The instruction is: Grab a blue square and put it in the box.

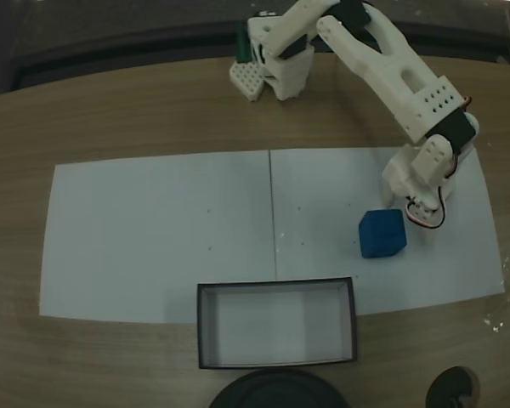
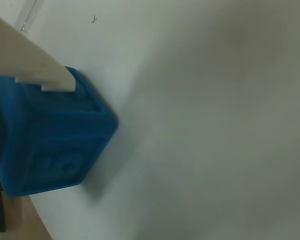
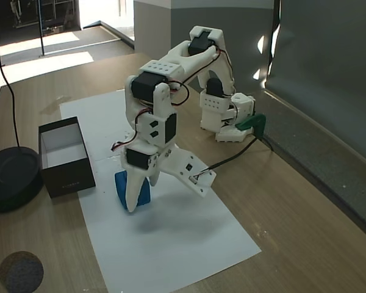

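The blue square [image 2: 50,145] sits on white paper [image 2: 215,125], one white finger [image 2: 30,62] lying across its top edge in the wrist view. The gripper [image 3: 165,189] stands spread wide, its straight finger just in front of the square [image 3: 144,189], gripping nothing. Beyond the square, toward the table's edge, stands the box [image 1: 276,336], well apart.

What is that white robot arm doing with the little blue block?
The white robot arm has lowered its gripper to the blue square, which sits on the white paper. The jaws are open, with one finger against the cube's side, so it isn't grabbed yet. The box waits empty at the paper's edge, a little way from the cube.
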Robot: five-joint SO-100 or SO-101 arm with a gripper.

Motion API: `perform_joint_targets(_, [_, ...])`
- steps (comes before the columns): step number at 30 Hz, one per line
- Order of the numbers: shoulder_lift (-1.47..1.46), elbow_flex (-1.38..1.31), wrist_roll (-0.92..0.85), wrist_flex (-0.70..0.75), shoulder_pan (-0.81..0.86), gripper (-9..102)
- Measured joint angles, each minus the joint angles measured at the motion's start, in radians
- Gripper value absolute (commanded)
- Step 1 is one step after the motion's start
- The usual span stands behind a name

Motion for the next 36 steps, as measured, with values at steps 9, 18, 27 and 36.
perform_joint_targets(9, [0.034,-0.072,-0.003,0.069,0.115,38])
perform_joint_targets(18, [0.035,-0.077,-0.003,0.071,0.15,35])
perform_joint_targets(27, [0.04,-0.034,0.006,0.052,0.149,7])
perform_joint_targets(36, [0.044,-0.031,-0.003,0.052,0.146,1])
